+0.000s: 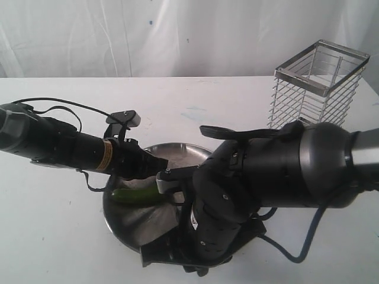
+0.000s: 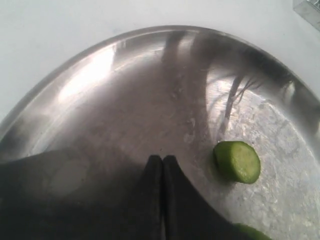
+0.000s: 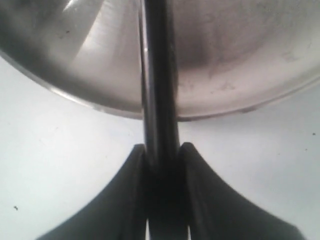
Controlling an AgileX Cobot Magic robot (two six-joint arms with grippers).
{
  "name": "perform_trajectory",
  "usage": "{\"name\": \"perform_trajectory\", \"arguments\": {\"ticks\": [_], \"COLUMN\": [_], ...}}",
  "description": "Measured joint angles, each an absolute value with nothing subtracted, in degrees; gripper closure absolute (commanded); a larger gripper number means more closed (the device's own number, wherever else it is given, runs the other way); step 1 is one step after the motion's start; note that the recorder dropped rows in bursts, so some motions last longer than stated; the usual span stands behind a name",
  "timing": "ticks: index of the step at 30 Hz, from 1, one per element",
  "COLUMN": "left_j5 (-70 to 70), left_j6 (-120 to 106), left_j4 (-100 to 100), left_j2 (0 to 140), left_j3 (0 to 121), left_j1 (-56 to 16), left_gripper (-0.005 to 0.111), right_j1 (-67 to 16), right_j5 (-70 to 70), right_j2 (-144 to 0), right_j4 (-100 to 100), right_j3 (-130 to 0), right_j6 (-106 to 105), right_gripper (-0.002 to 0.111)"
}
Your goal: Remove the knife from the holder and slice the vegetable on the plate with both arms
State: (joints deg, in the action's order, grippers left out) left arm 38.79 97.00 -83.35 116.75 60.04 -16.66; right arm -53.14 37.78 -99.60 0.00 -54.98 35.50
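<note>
The steel plate [image 1: 177,152] lies at the table's middle, under both arms. On it lies the green vegetable [image 1: 133,194], partly hidden by my right arm. In the left wrist view a cut green slice [image 2: 237,161] rests on the plate [image 2: 125,90] beside my left gripper [image 2: 162,160], which is shut with nothing between its fingers. A second green piece [image 2: 252,233] shows at the picture's edge. My right gripper [image 3: 162,150] is shut on the black knife [image 3: 157,75], which reaches out over the plate's rim [image 3: 90,102]. The wire holder [image 1: 317,89] stands at the back right.
My bulky right arm [image 1: 266,171] covers the plate's near right side and hides its own gripper in the exterior view. A white curtain hangs behind the white table [image 1: 53,236]. Cables trail from both arms.
</note>
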Motion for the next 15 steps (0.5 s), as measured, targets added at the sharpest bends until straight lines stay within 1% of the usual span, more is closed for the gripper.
{"name": "perform_trajectory", "arguments": {"ticks": [10,15], "left_j5": [40.3,44.4], "left_j6": [95.4,94.8], "left_j4": [-86.5,-85.8], "left_j2": [115.9,115.0], "left_j3": [61.3,61.8], "left_j1": [-16.6,-16.6], "left_gripper": [0.107,0.107], "right_j1": [-52.9,-52.9], "right_j5": [40.9,40.9], "right_j2": [-99.6,-99.6], "right_j4": [-1.4,-1.4], "right_j3": [-55.0,-55.0], "right_j6": [35.5,35.5], "right_gripper": [0.108,0.108]}}
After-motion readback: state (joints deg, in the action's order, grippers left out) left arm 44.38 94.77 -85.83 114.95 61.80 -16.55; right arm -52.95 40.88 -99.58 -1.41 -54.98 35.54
